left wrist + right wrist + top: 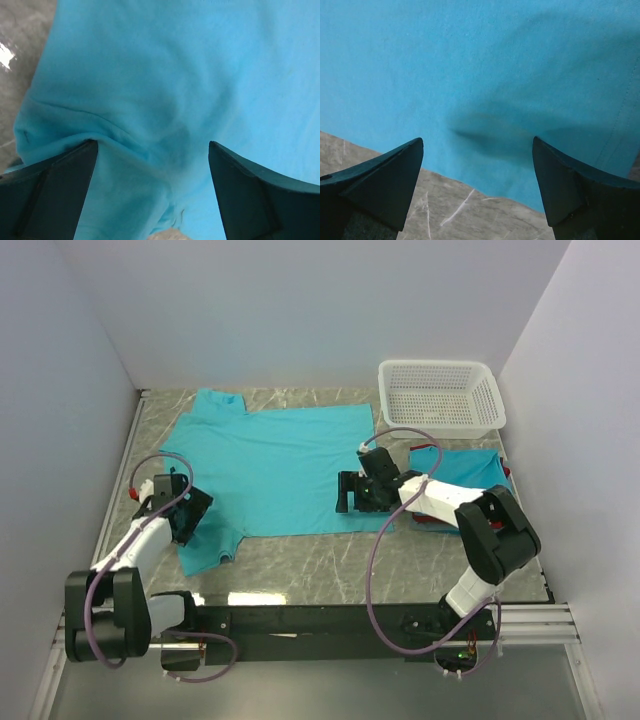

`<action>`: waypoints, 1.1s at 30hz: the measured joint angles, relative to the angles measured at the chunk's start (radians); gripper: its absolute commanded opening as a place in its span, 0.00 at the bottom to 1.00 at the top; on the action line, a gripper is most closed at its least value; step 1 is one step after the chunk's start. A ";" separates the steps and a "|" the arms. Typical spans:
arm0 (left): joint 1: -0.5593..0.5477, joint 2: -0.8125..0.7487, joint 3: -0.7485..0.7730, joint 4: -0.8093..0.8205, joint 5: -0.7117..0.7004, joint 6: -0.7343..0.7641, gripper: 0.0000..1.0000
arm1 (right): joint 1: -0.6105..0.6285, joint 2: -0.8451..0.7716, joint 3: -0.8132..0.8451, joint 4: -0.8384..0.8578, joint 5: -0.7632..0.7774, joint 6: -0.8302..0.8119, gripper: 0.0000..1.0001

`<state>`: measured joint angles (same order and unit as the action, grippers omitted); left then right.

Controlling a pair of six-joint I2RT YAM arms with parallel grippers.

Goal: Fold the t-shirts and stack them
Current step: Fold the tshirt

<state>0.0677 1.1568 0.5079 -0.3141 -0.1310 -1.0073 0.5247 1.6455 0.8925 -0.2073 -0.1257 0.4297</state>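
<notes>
A teal t-shirt (280, 465) lies spread flat on the marble table, collar at the far left. My left gripper (190, 510) is open over its near-left sleeve; in the left wrist view the fingers (55, 185) straddle bunched teal cloth (150, 90). My right gripper (350, 492) is open at the shirt's near-right hem; in the right wrist view the gripper (477, 150) straddles the hem edge (485, 100), touching nothing I can see. A folded teal shirt (465, 465) tops a stack at the right, with a red shirt (440, 517) under it.
A white mesh basket (440, 395) stands at the back right, just behind the stack. Bare marble (330, 565) runs along the near edge in front of the spread shirt. White walls enclose the left, back and right sides.
</notes>
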 measured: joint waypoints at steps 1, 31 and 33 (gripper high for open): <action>0.003 0.020 0.014 0.000 -0.005 0.002 0.99 | -0.001 -0.001 -0.002 0.004 0.000 0.000 0.96; -0.249 -0.324 -0.031 -0.443 -0.054 -0.217 0.99 | -0.018 -0.330 -0.046 -0.064 0.056 0.023 0.97; -0.251 -0.313 -0.030 -0.475 -0.089 -0.254 0.99 | -0.028 -0.328 -0.047 -0.069 0.054 0.023 0.98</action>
<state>-0.1829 0.8436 0.4782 -0.7891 -0.2195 -1.2610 0.4969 1.3174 0.8452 -0.2764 -0.0715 0.4522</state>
